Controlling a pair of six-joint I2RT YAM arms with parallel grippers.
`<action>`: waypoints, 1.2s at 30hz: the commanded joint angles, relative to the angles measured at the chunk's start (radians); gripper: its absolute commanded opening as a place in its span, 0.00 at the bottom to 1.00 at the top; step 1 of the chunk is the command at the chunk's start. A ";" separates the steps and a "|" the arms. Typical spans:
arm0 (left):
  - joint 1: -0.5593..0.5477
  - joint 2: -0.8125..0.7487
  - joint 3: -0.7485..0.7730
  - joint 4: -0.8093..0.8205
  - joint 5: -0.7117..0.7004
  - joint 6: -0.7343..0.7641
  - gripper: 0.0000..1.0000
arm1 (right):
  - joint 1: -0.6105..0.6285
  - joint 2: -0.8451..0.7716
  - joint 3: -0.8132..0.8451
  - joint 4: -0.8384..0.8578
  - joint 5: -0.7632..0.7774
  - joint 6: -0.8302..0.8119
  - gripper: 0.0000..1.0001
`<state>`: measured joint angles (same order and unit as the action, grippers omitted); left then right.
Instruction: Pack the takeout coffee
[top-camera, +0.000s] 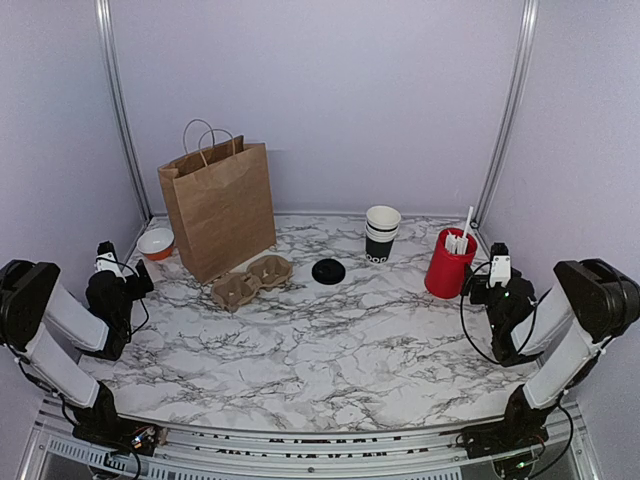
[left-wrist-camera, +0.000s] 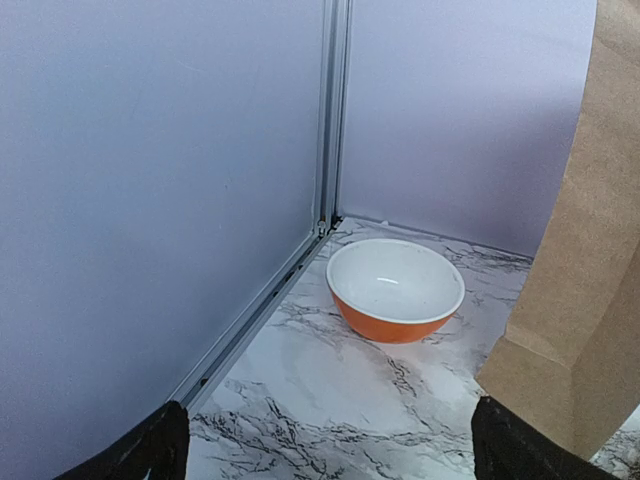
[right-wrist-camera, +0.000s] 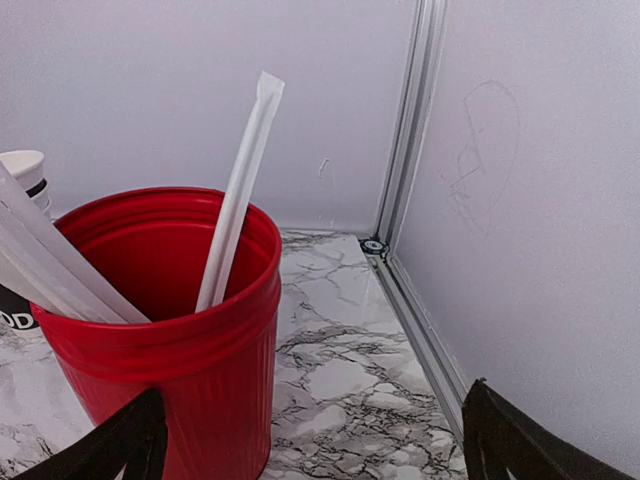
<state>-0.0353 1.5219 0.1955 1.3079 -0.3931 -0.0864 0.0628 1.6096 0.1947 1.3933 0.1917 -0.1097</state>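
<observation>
While sticks stand in red cup, black lid apart

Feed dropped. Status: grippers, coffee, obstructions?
Left gripper, right gripper: open, empty. Round black plastic lid lying loose; black white-rimmed paper cups nested nearby. Red ribbed cup of white sticks close before right gripper.

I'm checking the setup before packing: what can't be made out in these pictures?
Paper bag inside: top view, hidden by its own front wall; left wrist frame edge cuts it.
Black cup lettering: too small in top view; left frame edge cuts it off in right wrist view.
</observation>
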 joint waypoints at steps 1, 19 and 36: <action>0.006 0.006 0.019 -0.003 0.009 0.002 0.99 | -0.009 -0.003 0.021 0.006 -0.005 0.001 1.00; 0.007 0.006 0.019 -0.003 0.010 0.002 0.99 | -0.010 -0.004 0.024 -0.004 -0.006 0.006 1.00; 0.007 0.004 0.019 -0.004 0.007 -0.001 0.99 | -0.010 -0.004 0.017 0.015 0.002 0.004 1.00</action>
<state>-0.0353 1.5219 0.1955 1.3079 -0.3927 -0.0864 0.0628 1.6096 0.1947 1.3911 0.1917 -0.1093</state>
